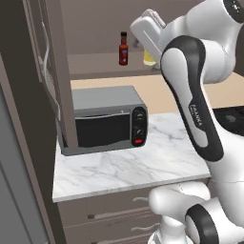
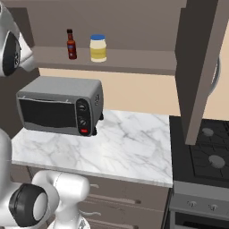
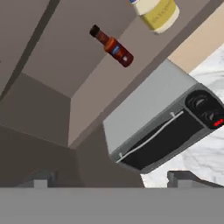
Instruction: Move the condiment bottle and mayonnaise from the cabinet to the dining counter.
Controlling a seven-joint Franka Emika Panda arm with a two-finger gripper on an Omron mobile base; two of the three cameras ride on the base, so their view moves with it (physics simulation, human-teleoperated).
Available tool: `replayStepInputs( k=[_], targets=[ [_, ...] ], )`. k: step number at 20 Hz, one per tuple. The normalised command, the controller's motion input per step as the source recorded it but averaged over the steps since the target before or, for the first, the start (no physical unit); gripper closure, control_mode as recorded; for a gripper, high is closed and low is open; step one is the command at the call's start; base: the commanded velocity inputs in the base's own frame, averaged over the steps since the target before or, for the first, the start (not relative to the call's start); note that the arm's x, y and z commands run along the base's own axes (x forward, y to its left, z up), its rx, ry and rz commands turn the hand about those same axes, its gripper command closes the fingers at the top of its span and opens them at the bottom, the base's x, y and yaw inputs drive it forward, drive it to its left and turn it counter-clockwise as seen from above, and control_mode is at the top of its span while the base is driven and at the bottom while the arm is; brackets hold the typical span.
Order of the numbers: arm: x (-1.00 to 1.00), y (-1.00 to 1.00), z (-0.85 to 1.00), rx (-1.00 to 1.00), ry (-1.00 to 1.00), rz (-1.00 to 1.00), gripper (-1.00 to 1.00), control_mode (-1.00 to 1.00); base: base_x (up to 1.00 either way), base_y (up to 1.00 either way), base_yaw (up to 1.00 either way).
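The end effector (image 3: 111,179), spread wide and holding nothing, is aimed up at the cabinet (image 2: 134,27) shelf above the toaster oven (image 2: 60,105), where the upright condiment bottle (image 2: 71,44) is seen just beside the mayonnaise (image 2: 98,48).

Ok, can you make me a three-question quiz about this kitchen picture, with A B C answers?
1. Where does the condiment bottle stand?
A. On the cabinet shelf
B. On the toaster oven
C. On the stove

2. What colour is the lid of the mayonnaise?
A. Red
B. Blue
C. Green

3. How is the end effector now?
A. Shut on the bottle
B. Shut on the jar
C. Open and empty

Answers: 1 A, the bottle stands on the shelf above the toaster oven, beside the jar. 2 B, the right base view shows a blue cap. 3 C, the fingertips stand wide apart with nothing between them.
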Motion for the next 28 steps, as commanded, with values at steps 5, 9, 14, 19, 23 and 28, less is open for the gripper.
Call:
replayStepInputs(
  k=[5,9,14,19,23,28],
  targets=[
    [0.00,-0.24,0.01,-0.48,-0.29,0.02,-1.00,-1.00,0.00,0.00,0.00],
    [0.01,0.00,0.11,-0.40,-0.23,0.01,-1.00,-1.00,0.00,0.00,0.00],
    [0.12,0.00,0.00,-0.29,-0.20,0.03,-1.00,-1.00,0.00,0.00,0.00],
    [0.14,0.00,-0.04,-0.14,-0.10,0.01,-1.00,-1.00,0.00,0.00,0.00],
    [0.37,0.00,-0.01,-0.06,0.00,0.00,-1.00,-1.00,0.00,0.00,0.00],
    [0.45,0.00,0.00,-0.04,0.04,0.00,-1.00,-1.00,0.00,0.00,0.00]
  ],
)
